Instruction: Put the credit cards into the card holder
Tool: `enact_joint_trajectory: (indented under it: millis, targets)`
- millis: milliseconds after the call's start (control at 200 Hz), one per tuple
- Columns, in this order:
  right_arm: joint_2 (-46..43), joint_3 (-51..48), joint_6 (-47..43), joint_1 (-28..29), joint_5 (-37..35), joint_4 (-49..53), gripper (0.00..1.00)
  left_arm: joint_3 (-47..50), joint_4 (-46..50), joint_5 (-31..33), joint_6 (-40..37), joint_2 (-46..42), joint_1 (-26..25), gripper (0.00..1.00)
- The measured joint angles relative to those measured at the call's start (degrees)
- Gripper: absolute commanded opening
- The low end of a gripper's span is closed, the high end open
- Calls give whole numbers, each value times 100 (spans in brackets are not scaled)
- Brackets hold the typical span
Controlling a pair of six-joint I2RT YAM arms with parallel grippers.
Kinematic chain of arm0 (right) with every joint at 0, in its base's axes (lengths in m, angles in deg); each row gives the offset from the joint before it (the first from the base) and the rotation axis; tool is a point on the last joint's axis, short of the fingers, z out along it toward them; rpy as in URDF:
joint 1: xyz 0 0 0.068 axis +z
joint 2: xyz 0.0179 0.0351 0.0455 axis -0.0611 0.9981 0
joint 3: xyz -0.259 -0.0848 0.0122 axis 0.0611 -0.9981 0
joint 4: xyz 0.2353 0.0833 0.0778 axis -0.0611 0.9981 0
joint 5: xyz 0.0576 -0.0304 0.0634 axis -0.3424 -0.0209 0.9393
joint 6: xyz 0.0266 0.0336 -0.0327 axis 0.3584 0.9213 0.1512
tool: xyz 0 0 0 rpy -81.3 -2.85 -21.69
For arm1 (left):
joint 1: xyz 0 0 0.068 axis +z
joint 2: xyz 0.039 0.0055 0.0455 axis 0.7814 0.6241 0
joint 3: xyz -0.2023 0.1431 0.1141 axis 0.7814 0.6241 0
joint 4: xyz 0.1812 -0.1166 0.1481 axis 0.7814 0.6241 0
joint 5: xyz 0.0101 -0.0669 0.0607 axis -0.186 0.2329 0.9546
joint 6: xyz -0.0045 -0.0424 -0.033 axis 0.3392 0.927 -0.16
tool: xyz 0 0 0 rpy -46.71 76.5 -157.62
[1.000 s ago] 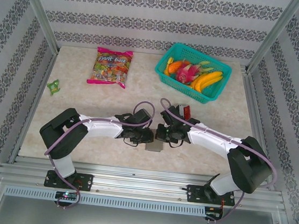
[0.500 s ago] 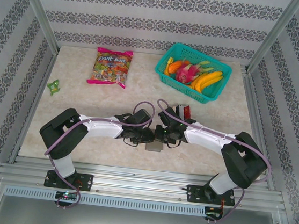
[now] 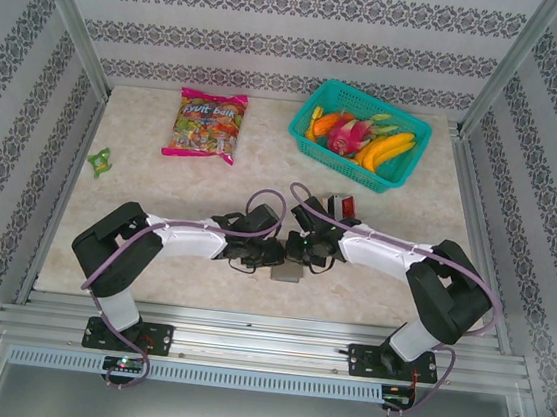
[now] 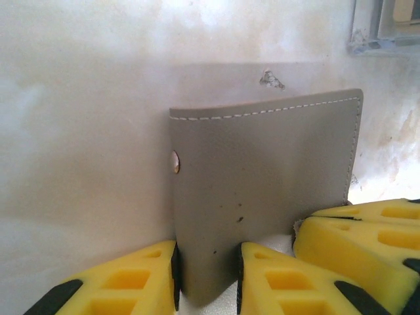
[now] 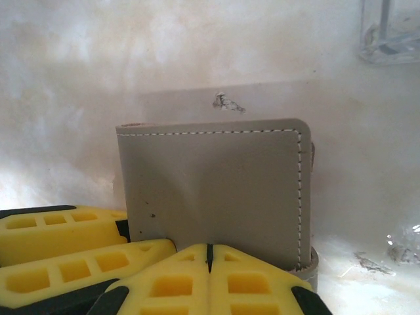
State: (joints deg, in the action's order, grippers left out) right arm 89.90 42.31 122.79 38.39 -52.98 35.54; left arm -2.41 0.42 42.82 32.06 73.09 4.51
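The card holder (image 3: pixel 287 273), a closed grey wallet with pale stitching, lies on the table between the two wrists. In the left wrist view one corner of the card holder (image 4: pixel 262 164) sits between the yellow fingers of my left gripper (image 4: pixel 208 262), which is shut on it. Seen from the right wrist, my right gripper (image 5: pixel 209 252) is shut, its fingertips pressed together at the near edge of the card holder (image 5: pixel 216 184). The credit cards (image 3: pixel 342 208), red on top, lie just behind the right forearm, partly hidden by it.
A teal basket (image 3: pixel 335 158) of fruit stands at the back right. A bright candy bag (image 3: pixel 205 125) lies at the back left, and a small green wrapper (image 3: pixel 100 160) near the left wall. The metal rail runs along the table's front edge.
The right arm has swung slightly left, bringing its wrist closer to the card holder. The left arm and the holder have stayed put.
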Motion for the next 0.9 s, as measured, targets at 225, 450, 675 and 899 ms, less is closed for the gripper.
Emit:
enact_joint_trajectory:
  millis: [225, 450, 675, 899]
  targets:
    - [-13, -249, 205, 35, -17, -393, 0, 85, -109, 24, 101, -24, 2, 28]
    - [13, -278, 356, 68, -50, -527, 0, 127, -120, 90, 162, -59, 11, 28]
    - [90, -52, 280, 131, -208, -199, 0, 173, -181, 98, 168, -81, 11, 28]
    - [269, 216, 264, 306, -494, 146, 0, 387, -385, 179, 181, -210, 11, 30]
